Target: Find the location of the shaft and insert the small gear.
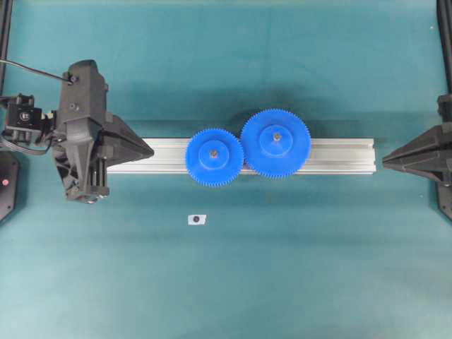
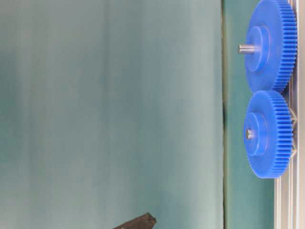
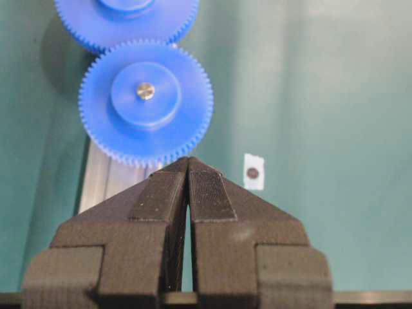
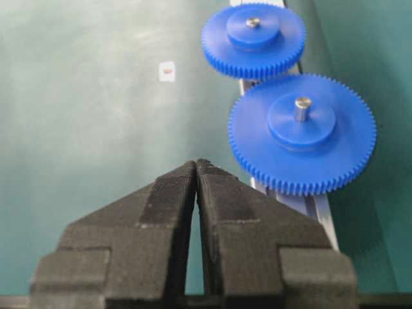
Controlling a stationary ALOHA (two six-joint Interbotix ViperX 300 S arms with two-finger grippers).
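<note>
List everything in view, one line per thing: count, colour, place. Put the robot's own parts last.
small gear: 1, blue, on the rail, left of the large gear, teeth meeting it, a shaft tip in its hub.
large gear: 1, blue, on the rail near its middle, a grey pin sticking up from its hub.
rail: 1, silver, lying across the table's middle.
tag: 1, white with a dark dot, on the table in front of the small gear.
table: 1, teal, under everything.
left hand: 1, black, shut, empty, at the rail's left end.
right hand: 1, black, shut, empty, just off the rail's right end.
</note>
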